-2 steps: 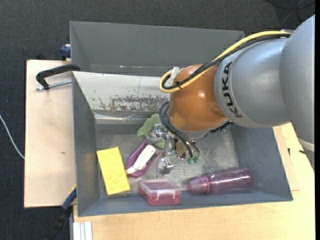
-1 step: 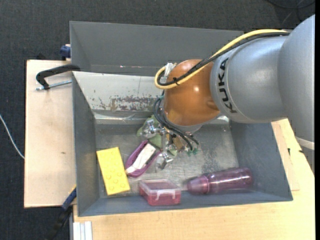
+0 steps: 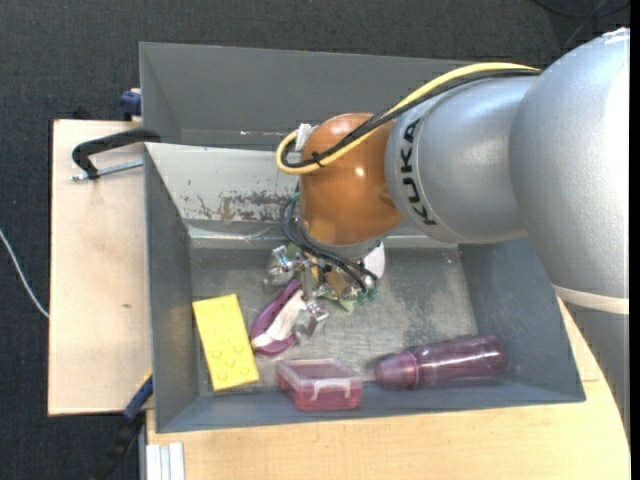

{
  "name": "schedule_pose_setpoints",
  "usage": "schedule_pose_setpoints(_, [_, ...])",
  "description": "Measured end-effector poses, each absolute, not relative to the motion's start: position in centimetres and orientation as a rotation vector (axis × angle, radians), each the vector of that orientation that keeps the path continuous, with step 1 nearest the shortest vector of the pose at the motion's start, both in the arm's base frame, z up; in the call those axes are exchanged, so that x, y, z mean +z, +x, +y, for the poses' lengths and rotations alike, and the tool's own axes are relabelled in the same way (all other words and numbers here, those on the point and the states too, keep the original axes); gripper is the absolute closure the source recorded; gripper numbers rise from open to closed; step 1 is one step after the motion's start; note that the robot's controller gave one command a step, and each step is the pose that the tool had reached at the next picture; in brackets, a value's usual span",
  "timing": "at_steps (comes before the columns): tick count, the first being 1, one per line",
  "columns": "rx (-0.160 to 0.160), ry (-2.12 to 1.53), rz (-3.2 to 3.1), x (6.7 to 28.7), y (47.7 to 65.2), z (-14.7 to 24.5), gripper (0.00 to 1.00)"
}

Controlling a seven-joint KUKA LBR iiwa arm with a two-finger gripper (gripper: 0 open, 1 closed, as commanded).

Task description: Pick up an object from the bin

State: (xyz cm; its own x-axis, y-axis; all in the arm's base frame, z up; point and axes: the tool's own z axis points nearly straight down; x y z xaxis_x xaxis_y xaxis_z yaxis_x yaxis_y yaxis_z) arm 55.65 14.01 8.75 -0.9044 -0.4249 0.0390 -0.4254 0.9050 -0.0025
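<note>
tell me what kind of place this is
Probably a robotics lab: a KUKA arm reaches into a grey metal bin of loose things, like a yellow toy brick and purple bottle.

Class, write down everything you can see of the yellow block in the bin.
The yellow block is a flat rectangle, plastic by its look, with faint round marks on top. It lies flat on the bin floor near the left wall, slightly skewed. A purple and white thing lies close on its right; contact cannot be told.

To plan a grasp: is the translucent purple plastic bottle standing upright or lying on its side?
Lying on its side: the purple bottle stretches lengthwise across the grey bin's floor.
</note>
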Motion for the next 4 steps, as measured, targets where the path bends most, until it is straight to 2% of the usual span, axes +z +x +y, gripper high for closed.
schedule_pose_setpoints(4, [0.003, 0.680, -3.055, 8.25, 55.13, 13.63, 1.00])
